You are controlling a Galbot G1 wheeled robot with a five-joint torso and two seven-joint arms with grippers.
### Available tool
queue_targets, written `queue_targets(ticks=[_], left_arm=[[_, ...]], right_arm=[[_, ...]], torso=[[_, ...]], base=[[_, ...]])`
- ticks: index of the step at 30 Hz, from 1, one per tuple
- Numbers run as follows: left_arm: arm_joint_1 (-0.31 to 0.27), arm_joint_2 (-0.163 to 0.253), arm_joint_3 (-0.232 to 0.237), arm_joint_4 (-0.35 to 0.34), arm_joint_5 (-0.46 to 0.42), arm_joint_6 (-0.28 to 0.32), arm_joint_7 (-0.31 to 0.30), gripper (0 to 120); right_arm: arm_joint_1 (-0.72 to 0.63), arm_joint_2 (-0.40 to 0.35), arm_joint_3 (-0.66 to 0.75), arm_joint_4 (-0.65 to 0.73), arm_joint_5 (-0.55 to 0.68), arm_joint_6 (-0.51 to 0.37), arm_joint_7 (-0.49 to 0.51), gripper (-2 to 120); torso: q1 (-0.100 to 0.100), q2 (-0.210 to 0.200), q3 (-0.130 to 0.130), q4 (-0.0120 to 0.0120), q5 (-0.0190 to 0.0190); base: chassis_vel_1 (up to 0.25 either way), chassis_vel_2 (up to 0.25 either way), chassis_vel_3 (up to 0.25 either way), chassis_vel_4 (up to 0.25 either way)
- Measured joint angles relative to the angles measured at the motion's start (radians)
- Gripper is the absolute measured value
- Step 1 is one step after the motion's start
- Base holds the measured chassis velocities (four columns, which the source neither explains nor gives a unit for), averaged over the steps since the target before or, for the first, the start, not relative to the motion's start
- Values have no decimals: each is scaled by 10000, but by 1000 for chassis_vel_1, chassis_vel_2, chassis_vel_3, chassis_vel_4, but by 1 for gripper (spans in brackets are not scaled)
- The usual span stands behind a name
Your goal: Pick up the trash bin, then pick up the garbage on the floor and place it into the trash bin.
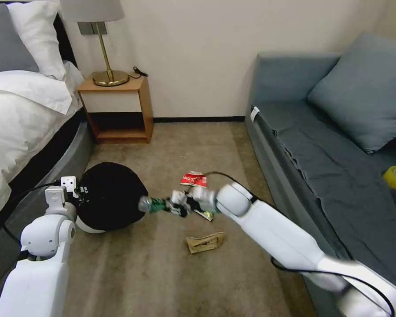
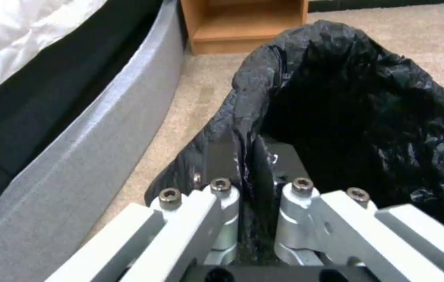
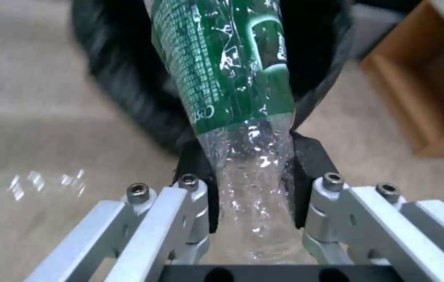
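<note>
Flanking the trash bin (image 1: 112,200): bed (image 1: 26,119), nightstand (image 1: 119,108), held bottle (image 1: 153,204).

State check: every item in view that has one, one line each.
trash bin: held off upright, mouth open, rim clamped by left gripper
bottle: squeezed in right gripper, at the bin's mouth
red-white packet: on carpet
yellow-dark wrapper: on carpet
paper wad: on carpet, crumpled
</note>
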Motion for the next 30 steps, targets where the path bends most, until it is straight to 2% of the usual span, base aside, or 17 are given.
queue_targets(ticks=[9, 13, 19, 22, 27, 30], left_arm=[[67, -61, 46, -224, -112, 45, 25, 4], [136, -92, 67, -321, -212, 50, 48, 4], [120, -97, 94, -346, -295, 51, 78, 4], [94, -97, 124, -371, -360, 60, 85, 4], [80, -88, 129, -373, -398, 63, 88, 4], [58, -50, 124, -373, -428, 63, 91, 4]], right_arm=[[955, 1055, -221, -1696, 1125, -134, 683, 22], [1138, 1835, -189, -2823, 1607, -147, 1165, 22], [1230, 2508, -151, -3394, 2161, -177, 1533, 22], [1232, 2938, -219, -3691, 2657, -175, 2039, 22], [1125, 3144, -413, -3742, 2787, -186, 2442, 22], [965, 3243, -575, -3732, 2750, -212, 2588, 34]], torso=[[0, 0, 0, -1, -1], [0, 0, 0, -1, -1], [0, 0, 0, 0, -1], [0, 0, -1, 0, -1], [0, 0, 0, -1, -1], [0, 0, -1, -1, 0]], base=[[0, 0, 0, 0], [0, 0, 0, 0], [0, 0, 0, 0], [0, 0, 0, 0], [0, 0, 0, 0], [0, 0, 0, 0]])
